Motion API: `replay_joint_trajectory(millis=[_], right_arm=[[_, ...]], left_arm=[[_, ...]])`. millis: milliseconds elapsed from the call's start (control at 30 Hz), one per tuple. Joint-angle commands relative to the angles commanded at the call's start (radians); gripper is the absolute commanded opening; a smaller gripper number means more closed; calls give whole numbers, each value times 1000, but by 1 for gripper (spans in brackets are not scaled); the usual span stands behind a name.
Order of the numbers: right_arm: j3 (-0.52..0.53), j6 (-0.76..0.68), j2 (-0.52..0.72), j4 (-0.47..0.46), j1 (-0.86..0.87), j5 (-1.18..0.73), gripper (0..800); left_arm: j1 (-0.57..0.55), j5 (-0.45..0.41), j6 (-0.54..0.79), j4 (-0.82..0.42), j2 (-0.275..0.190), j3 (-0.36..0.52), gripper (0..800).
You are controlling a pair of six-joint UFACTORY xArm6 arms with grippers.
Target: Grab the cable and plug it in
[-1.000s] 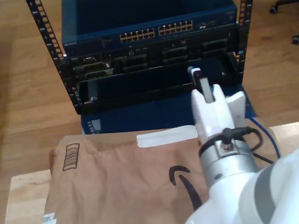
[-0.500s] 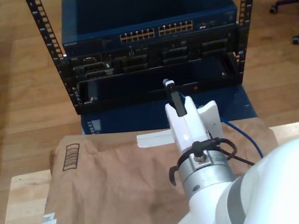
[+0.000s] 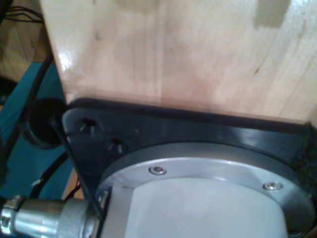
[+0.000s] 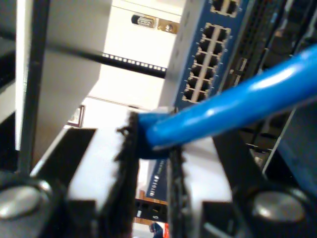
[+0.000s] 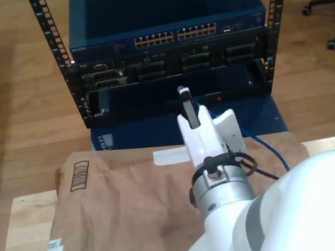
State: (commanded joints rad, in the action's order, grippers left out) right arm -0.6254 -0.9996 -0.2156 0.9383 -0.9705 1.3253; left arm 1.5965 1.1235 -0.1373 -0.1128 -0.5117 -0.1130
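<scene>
In the first wrist view, a pale wooden table top (image 3: pixel 198 54) lies above a black mounting plate (image 3: pixel 163 129) and a silver flange (image 3: pixel 213 173) with screws, with a metal connector (image 3: pixel 44 220) and dark wires beside them; my first gripper's jaws are out of sight there, so I cannot tell whether they are parted or closed. In the second wrist view, my second gripper (image 4: pixel 151 148) is clenched on the cable (image 4: pixel 233 106): the bright blue cable sits pinched between the two dark pads (image 4: pixel 128 163), its end right at the pinch, and the rest runs out to one side and away past the camera. Behind it stands the blue network switch (image 4: pixel 213 54) with its rows of ports. In the exterior view, the white arm reaches up from the bottom edge over a brown paper mailer (image 5: pixel 124 215) on the table (image 5: pixel 19 238), and my second gripper (image 5: pixel 185 102) is raised before the rack (image 5: pixel 169 55), below the switch's (image 5: pixel 162 11) port row. The cable (image 5: pixel 266 147) trails from the gripper toward the exterior view's right, curving down over the mailer's edge.
</scene>
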Motion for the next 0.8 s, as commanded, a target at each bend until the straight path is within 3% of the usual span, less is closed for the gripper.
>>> replay_joint_trajectory(millis=[567, 800], right_arm=[[-32, -8, -49, 15, 6, -15, 0], [-44, -8, -49, 11, 120, -15, 0]], left_arm=[[2, 0, 0, 0, 0, 0, 798], [2, 0, 0, 0, 0, 0, 798]])
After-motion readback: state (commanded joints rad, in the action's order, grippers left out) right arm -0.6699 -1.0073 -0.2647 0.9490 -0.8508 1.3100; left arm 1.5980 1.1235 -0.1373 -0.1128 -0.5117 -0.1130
